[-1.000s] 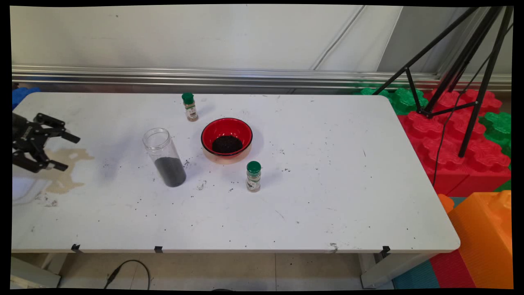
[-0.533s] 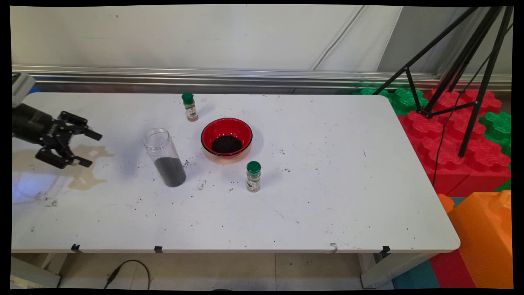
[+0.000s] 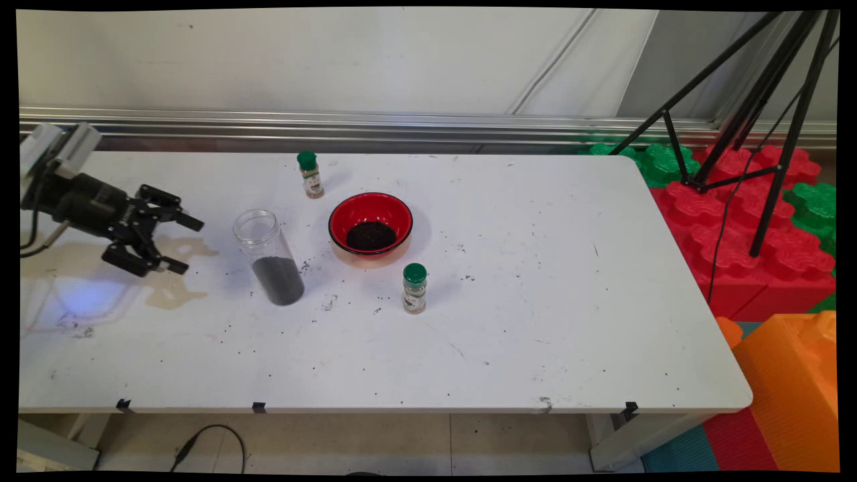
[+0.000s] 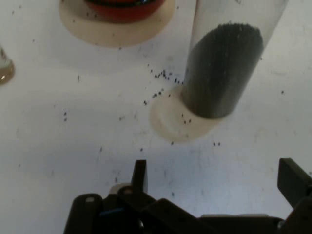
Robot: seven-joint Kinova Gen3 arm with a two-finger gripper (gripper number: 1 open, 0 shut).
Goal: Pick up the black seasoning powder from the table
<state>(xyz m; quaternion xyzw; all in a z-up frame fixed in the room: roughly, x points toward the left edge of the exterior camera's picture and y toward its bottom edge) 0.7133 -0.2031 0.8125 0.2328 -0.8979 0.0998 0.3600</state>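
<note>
My black gripper [image 3: 185, 244] hovers over the table's left part, open, nothing between its fingers, pointing right at a tall clear jar [image 3: 269, 257] about a third full of dark grains. A short gap separates fingertips and jar. In the hand view the jar [image 4: 225, 63] stands upright ahead, right of centre, above my gripper [image 4: 217, 175]. Right of the jar sits a red bowl [image 3: 370, 227] holding dark grains; its lower edge [image 4: 122, 7] shows at the hand view's top.
A green-capped spice bottle [image 3: 310, 175] stands behind the bowl, another [image 3: 414, 288] in front of it to the right. Dark grains are scattered on the white table [image 3: 535, 321]. The gripper's brownish shadow [image 3: 171, 288] lies below it. Tripod legs [image 3: 756, 134] and coloured blocks [image 3: 750, 254] stand right.
The gripper has moved steadily rightward from the table's left edge toward the jar, staying open. Nothing on the table has moved.
</note>
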